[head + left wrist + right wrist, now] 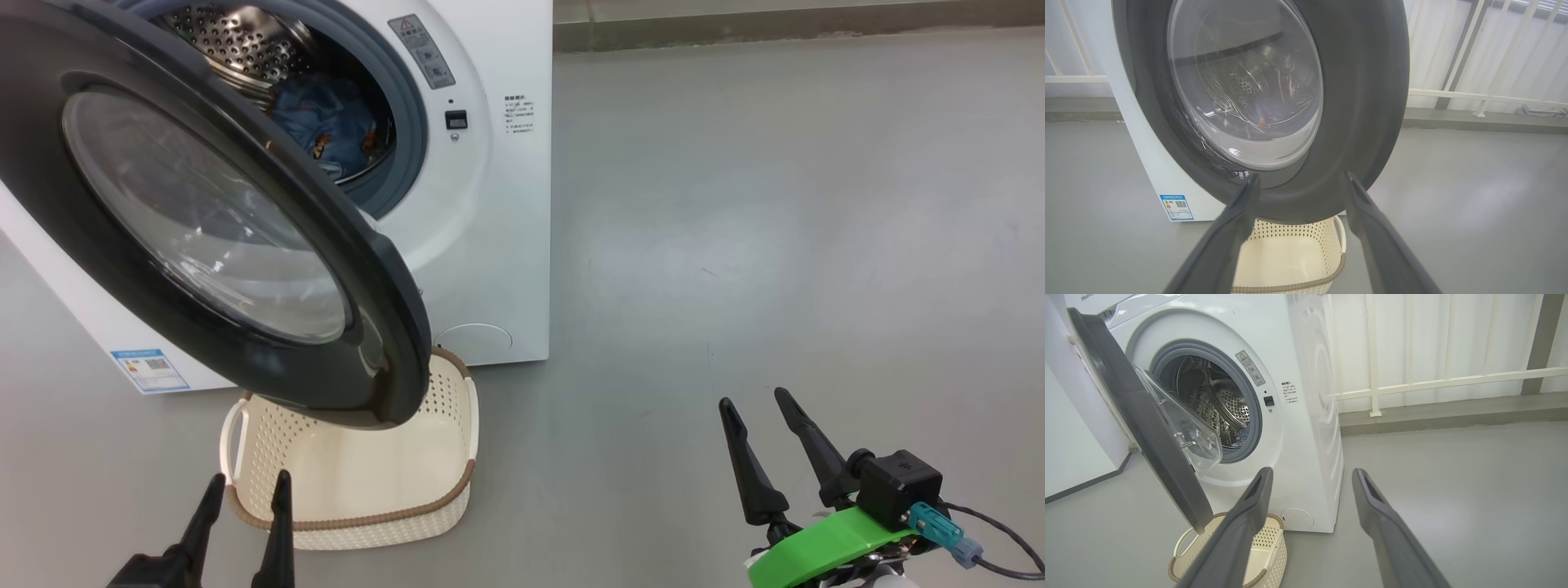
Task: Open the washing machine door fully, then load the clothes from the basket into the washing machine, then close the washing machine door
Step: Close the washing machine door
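The white washing machine (490,212) stands at the upper left with its round black door (269,327) swung partly out, outer side facing me. Light blue clothes (326,122) with orange prints lie inside the steel drum. The cream basket (359,490) sits on the floor under the door's lower edge, and what shows of its inside holds nothing. My left gripper (249,486) is open at the lower left, by the basket's near rim, short of the door (1363,102). Over bare floor at the lower right, my right gripper (755,400) is open. The door (1147,428) stands edge-on in the right wrist view.
Grey floor spreads to the right of the machine (1310,416). A white railing (1453,381) and a low grey kerb (1453,410) run behind. A blue energy label (151,371) sits low on the machine's front.
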{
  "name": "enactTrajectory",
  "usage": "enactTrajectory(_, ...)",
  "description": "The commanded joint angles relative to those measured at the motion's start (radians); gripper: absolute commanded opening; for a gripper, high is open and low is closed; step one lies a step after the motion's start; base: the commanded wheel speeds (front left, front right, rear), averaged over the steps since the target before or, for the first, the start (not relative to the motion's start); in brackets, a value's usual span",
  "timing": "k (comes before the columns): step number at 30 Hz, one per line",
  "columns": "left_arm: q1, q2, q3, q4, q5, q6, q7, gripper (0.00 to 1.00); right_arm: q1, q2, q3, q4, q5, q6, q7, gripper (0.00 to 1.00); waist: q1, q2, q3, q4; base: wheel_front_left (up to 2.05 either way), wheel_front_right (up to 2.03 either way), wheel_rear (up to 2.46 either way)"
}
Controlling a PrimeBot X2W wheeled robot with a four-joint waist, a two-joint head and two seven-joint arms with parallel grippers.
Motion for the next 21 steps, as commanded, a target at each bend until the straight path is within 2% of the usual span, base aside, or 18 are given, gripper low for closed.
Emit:
enactTrajectory(1, -0.033, 0.008, 0.031, -0.017, -0.005, -0.003, -0.006, 1.00, -0.006, 0.002, 0.029, -0.022, 0.009, 0.002, -0.012, 1.00, 0.0000, 0.0000, 0.000, 0.000, 0.00, 0.00, 0.00)
enactTrajectory(21, -0.029, 0.007, 0.017, -0.017, 0.000, -0.003, -0.006, 1.00, -0.005, 0.002, 0.032, -0.021, 0.012, 0.002, -0.012, 1.00, 0.0000, 0.0000, 0.000, -0.005, 0.00, 0.00, 0.00)
